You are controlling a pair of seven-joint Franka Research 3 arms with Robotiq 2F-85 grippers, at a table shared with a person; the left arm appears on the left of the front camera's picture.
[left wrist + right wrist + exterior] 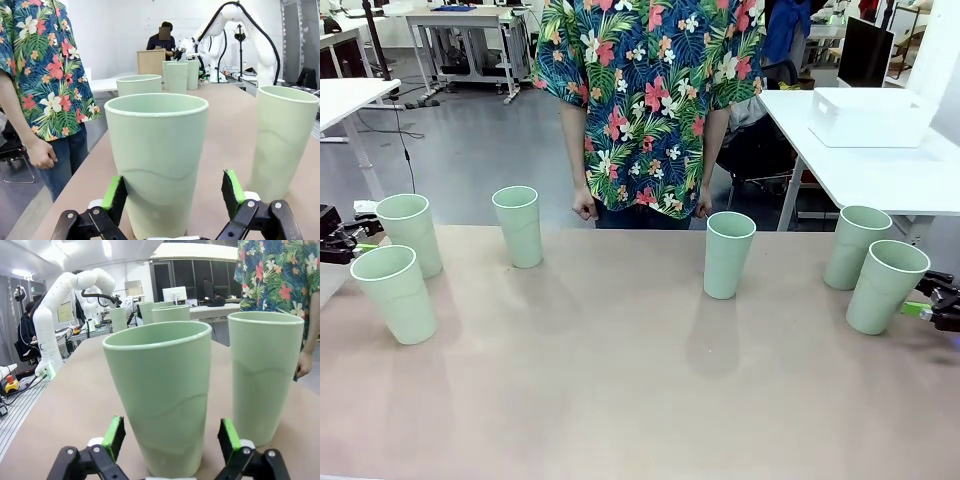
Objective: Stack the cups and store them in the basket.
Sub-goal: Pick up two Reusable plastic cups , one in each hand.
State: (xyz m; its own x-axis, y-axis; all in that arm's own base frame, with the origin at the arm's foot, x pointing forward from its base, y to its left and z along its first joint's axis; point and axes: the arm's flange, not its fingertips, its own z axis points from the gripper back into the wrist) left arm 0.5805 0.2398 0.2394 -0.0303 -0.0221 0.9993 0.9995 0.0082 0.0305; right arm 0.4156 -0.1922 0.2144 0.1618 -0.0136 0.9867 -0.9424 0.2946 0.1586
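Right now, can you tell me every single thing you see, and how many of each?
cups: six, pale mint green, upright on the table, two at each end and two nearer the middle
basket: one, white, on the side table
table: one, beige, in front
side table: one, white, far right
person: one, flowery shirt, standing at the far side
left gripper: one, black with green pads, open around a left-end cup
right gripper: one, black with green pads, open around a right-end cup
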